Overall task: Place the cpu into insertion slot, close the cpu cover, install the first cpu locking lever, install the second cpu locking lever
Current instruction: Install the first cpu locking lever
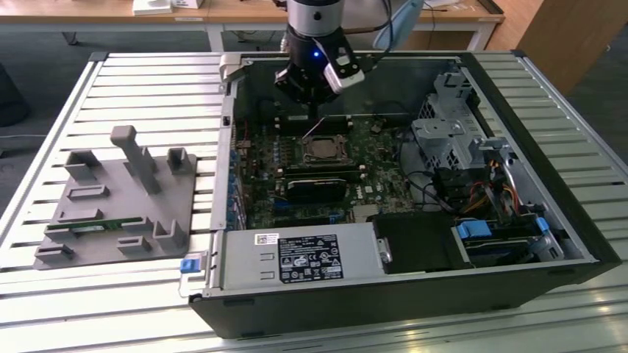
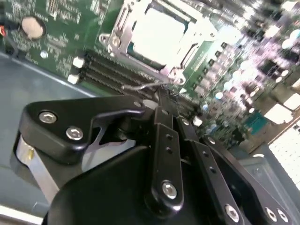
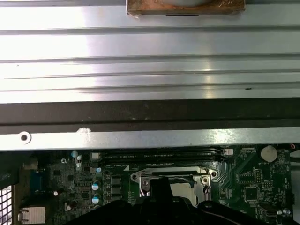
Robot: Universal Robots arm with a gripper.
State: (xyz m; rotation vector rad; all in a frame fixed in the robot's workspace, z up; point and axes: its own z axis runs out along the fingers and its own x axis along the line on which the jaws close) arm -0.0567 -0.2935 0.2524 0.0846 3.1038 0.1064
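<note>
In the second wrist view, the gripper point(image 2: 161, 96) has its fingers drawn together to a narrow tip that meets a thin wire locking lever point(image 2: 143, 86) beside the socket; whether the lever is actually pinched cannot be told. Just beyond, the cpu point(image 2: 157, 33) sits in the insertion slot point(image 2: 140, 54), its pale top showing through the window of the cpu cover point(image 2: 115, 40), which lies flat over it. In the exterior view, the gripper point(image 1: 316, 112) hangs above the insertion slot point(image 1: 325, 149) on the motherboard point(image 1: 368, 187) inside the open computer case point(image 1: 549, 272). A grey fixture plate point(image 1: 118, 198) lies well apart at the exterior view's left.
</note>
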